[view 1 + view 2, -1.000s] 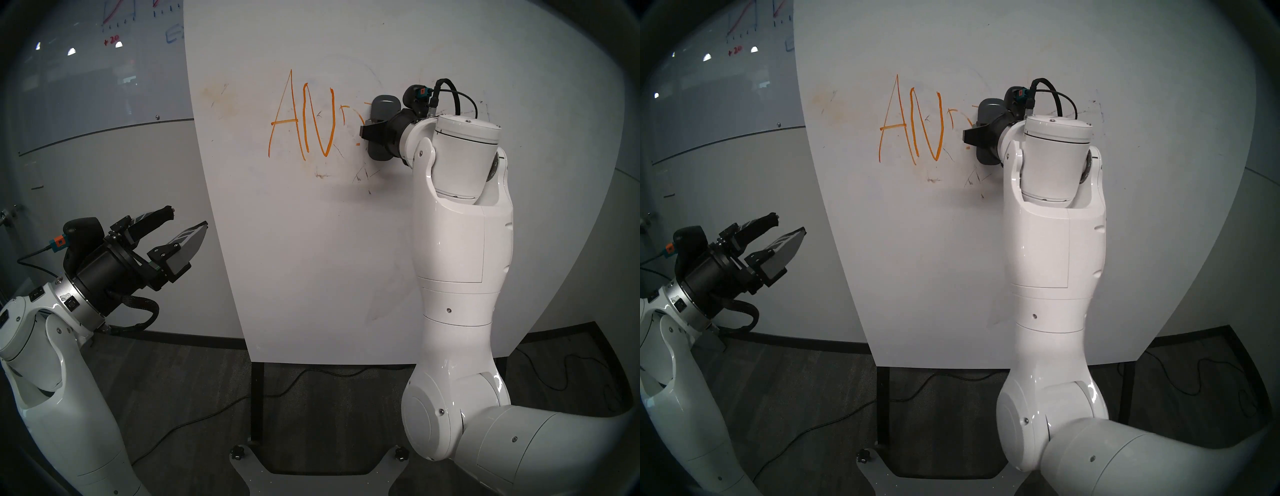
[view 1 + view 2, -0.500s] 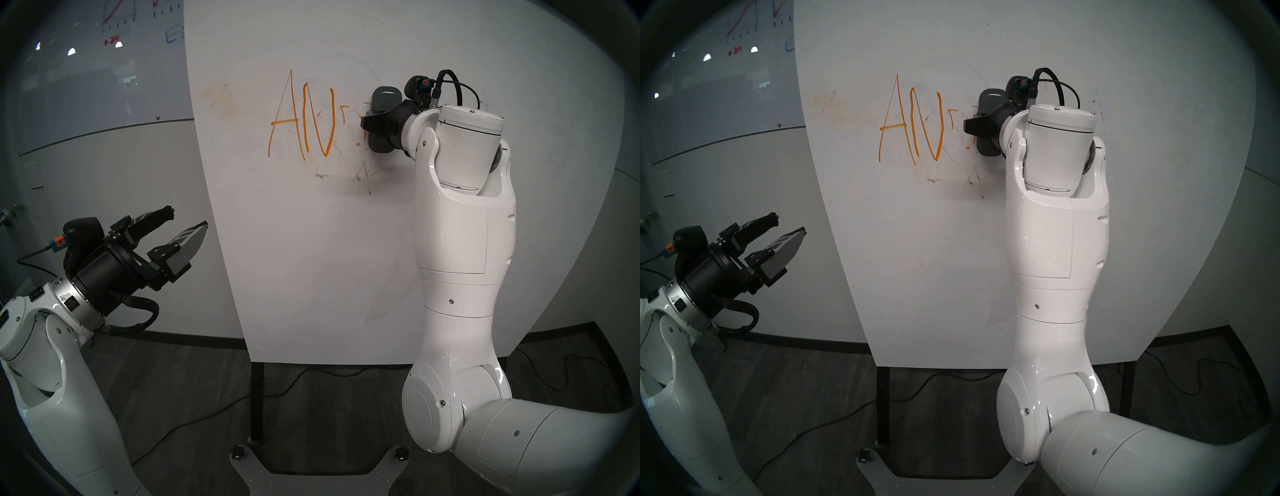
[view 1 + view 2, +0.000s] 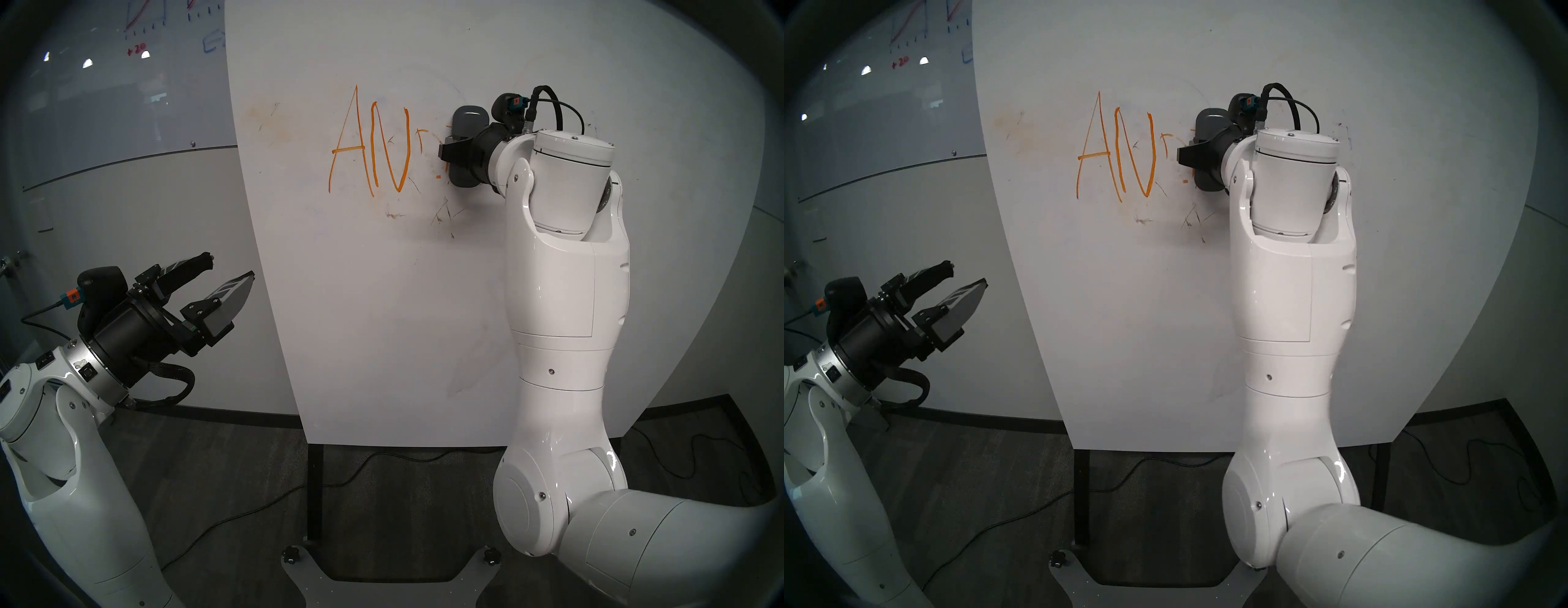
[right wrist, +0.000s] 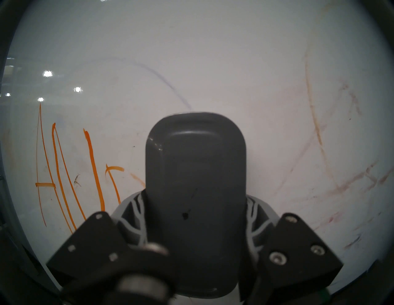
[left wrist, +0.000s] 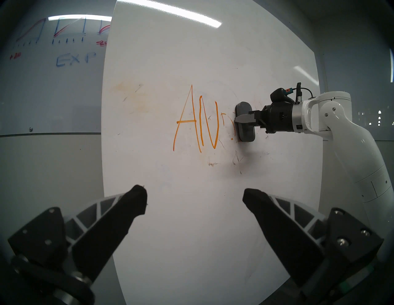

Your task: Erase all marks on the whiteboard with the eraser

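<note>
Facing me stands the whiteboard (image 3: pixel 382 318), white on black legs over dark carpet, a glass wall board (image 3: pixel 106 85) behind its left edge. Orange marks (image 3: pixel 369 148), an A, an N and fragments, sit upper-centre. My right gripper (image 3: pixel 456 155) clamps the dark grey eraser (image 3: pixel 469 121) upright against the board, just right of them. Only my right wrist view shows the eraser's centre dot. My left gripper (image 3: pixel 231 271) gapes empty.
</note>
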Motion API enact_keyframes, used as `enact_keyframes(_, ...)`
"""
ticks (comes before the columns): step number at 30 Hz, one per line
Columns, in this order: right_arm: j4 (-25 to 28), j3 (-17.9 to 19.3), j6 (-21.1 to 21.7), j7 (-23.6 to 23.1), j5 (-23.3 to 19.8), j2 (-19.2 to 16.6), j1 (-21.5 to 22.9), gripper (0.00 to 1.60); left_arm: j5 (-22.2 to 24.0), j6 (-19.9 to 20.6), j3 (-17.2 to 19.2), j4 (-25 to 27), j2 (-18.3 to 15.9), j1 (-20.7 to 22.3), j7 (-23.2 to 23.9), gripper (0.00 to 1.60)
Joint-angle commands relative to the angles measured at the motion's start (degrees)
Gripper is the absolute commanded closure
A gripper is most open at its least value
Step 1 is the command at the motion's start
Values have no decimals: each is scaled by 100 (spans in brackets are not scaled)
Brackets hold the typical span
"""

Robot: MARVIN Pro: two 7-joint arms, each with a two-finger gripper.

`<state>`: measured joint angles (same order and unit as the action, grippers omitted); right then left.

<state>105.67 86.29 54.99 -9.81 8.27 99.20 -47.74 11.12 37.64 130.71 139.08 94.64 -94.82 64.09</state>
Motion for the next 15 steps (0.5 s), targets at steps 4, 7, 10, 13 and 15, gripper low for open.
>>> enact_keyframes(4,8,-157,1,-20,-26,116,-314,160,22,5,-14,92,-10,-6,-8,0)
enact_keyframes(7,39,-179,1,-16,-14,115,-390,160,23,4,-14,92,-10,-6,-9,0)
enact_keyframes(10,53,-188,1,-5,2,111,-437,160,24,4,-15,92,-10,-7,-10,0)
enact_keyframes(13,50,-186,1,11,20,103,-473,160,24,4,-15,92,-10,-7,-10,0)
enact_keyframes(15,44,-185,1,29,37,100,-494,160,24,4,-15,92,-9,-7,-10,0)
